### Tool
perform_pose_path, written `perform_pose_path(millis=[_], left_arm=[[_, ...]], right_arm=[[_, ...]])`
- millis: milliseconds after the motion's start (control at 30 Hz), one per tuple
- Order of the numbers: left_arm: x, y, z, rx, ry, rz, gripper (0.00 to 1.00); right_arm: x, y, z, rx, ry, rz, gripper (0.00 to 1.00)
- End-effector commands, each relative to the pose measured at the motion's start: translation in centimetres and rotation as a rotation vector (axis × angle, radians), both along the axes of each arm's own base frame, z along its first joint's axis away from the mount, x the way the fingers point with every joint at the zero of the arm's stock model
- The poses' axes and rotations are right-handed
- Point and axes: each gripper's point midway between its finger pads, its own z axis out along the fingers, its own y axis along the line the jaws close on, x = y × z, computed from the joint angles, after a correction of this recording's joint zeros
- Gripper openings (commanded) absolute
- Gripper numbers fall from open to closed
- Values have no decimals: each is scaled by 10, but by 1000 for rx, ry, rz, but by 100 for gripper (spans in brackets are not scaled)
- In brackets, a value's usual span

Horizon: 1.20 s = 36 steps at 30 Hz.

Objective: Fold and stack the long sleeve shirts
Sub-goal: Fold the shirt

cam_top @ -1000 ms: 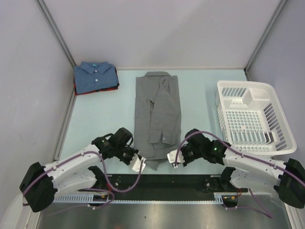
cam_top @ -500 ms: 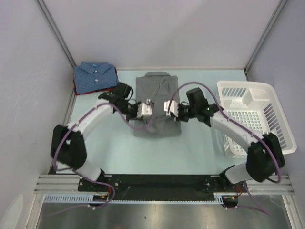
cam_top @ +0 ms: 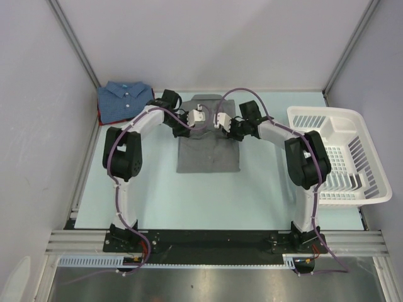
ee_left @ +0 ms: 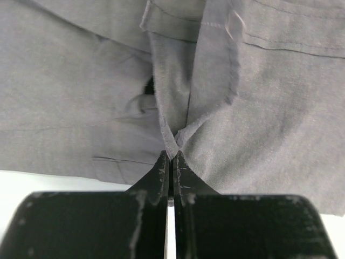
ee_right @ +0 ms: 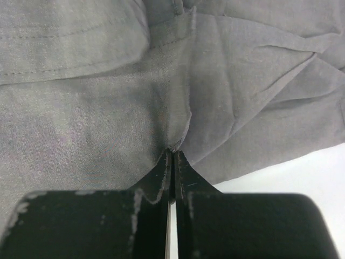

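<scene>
Left claw (ee_left: 171,156) and right claw (ee_right: 172,154) pinching grey shirt (cam_top: 208,154), collar far, long axis near-far

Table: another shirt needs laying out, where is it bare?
Widest bare table: between grey shirt and arm bases. A narrower strip between grey shirt and basket. Crowded at the far end, where left fingers and right fingers pinch the grey shirt, near the blue shirt.

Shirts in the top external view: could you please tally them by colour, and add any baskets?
Grey shirt: 1
Blue shirt: 1
Dark red shirt, only its edge showing under the blue one: 1
White basket: 1
Total: 4
</scene>
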Motion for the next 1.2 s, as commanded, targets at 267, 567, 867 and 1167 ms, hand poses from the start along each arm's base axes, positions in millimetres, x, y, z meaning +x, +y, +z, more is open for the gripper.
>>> perform_pose_path(millis=[267,567,867,1167], left_arm=[[46,24,27,-30,-26,293,44],[-39,28,140,-507,287,481,99],[-147,-56,106,-782,849,551,99],[-130,-78,39,-790,1026,708,99]], right_arm=[[70,-11,79,107,-187,-314,63],[-32,-12,140,416,493,-496,100],[-116,67,110,696,1274,-493,100],[-133,73,35,676,1460,-622,100]])
